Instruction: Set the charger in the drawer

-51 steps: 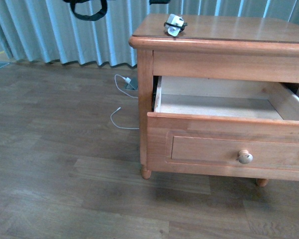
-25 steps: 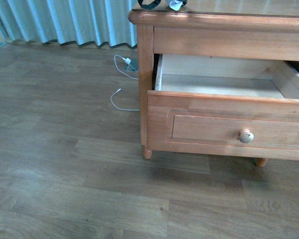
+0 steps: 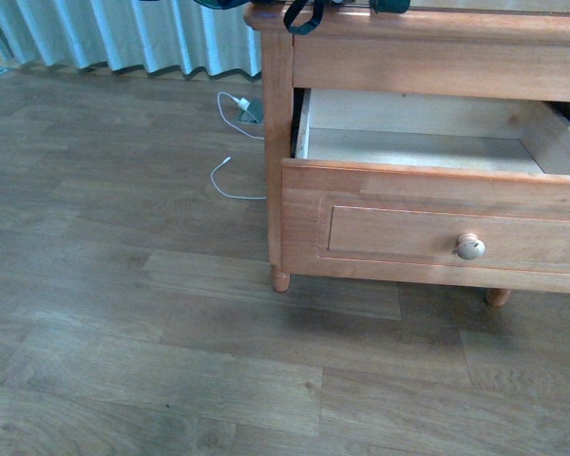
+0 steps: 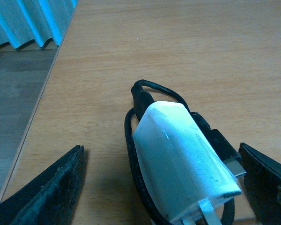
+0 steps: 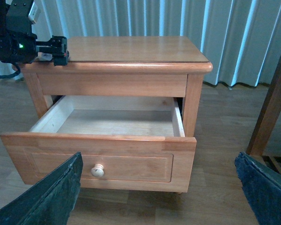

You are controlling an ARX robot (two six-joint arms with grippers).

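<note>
While the left gripper (image 4: 161, 149) stands spread wide around the charger (image 4: 178, 164), not closed on it, the block lies on the cabinet top (image 4: 178, 47) near its edge. Risk: fingers (image 4: 51, 187) pinch only the loose black cord, and the block slips free or skids off the edge. Drawer (image 3: 399, 233) below is pulled out; the cord may snag its rim. Right gripper (image 5: 158, 158) is open, holding nothing.

The front view looks downward from near at the nightstand (image 3: 277, 142), its drawer (image 3: 437, 214) and the floor (image 3: 123, 332). The left wrist view is very close over the nightstand's top (image 4: 178, 47), facing the charger (image 4: 178, 164). The right wrist view faces the whole nightstand from farther, sharing the drawer with the front view.
</note>
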